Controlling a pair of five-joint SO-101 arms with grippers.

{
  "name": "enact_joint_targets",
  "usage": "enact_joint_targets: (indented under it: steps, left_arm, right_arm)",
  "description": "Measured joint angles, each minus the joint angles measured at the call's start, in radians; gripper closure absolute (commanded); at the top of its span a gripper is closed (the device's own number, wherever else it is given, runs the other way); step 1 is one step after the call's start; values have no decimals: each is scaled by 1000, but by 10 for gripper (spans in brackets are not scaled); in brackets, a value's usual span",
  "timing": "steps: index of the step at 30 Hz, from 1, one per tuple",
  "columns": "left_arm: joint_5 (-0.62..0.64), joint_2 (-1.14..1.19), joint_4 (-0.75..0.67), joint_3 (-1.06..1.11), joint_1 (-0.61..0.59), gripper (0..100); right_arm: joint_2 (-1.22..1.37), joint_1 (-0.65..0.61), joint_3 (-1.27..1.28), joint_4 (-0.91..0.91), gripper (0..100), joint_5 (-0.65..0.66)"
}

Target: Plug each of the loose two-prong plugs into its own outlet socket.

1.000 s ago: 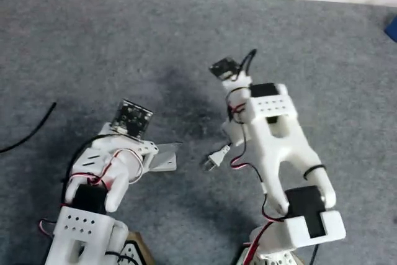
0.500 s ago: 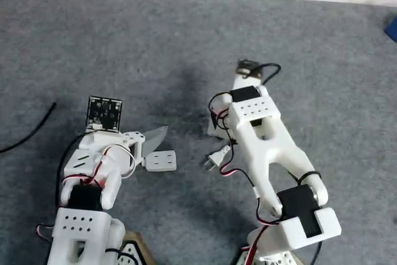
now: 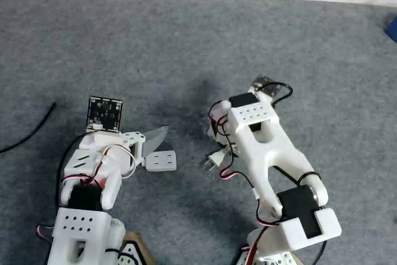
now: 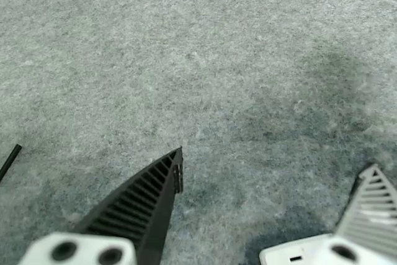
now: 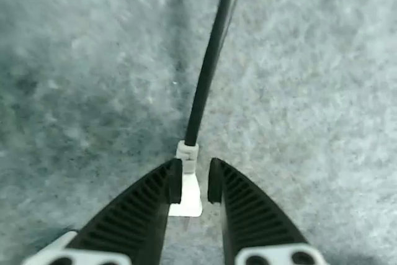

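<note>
The right jaws stand narrow about the white plug, one on each side of its body. A sliver of gap shows on one side, so we judge the plug straddled rather than gripped. Its black cord runs straight away from the jaws over the grey bench. From above, the plug lies on the bench tight against the right arm, its prongs pointing toward the left arm. The left jaws hang wide apart and hold nothing, raised over the bench and well apart from the plug. A black cable trails in at the far left edge.

We see a white socket by the left jaws, and no plug seated in it. By our reading the task is barely begun. The grasp on this one plug is not yet closed, and lifting it, carrying it and pushing it home all remain, as does any other plug.

Against a second ago, the right arm has swung its wrist round and drawn back over the plug, which has kept its spot. The left arm turned toward the bench's left side in the first half-second and has held there since.
</note>
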Motion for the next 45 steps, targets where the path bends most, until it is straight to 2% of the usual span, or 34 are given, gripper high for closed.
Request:
enact_joint_targets:
  steps: [11,21,24,31,36,40,45]
  left_arm:
    - [0,0,0,0,0,597]
    - [0,0,0,0,0,597]
    - [0,0,0,0,0,597]
    - [0,0,0,0,0,597]
    - [0,0,0,0,0,597]
    - [0,0,0,0,0,597]
    - [0,0,0,0,0,595]
  right_arm:
    - [98,0,21,-91,918,0]
    - [187,0,-25,-84,926,74]
    - [192,2,-26,-84,998,195]
    - [206,-34,-64,-57,993,597]
    - [213,-107,-199,110,993,878]
    - [183,-183,-397,212,993,947]
    - [-34,-262,-687,287,993,950]
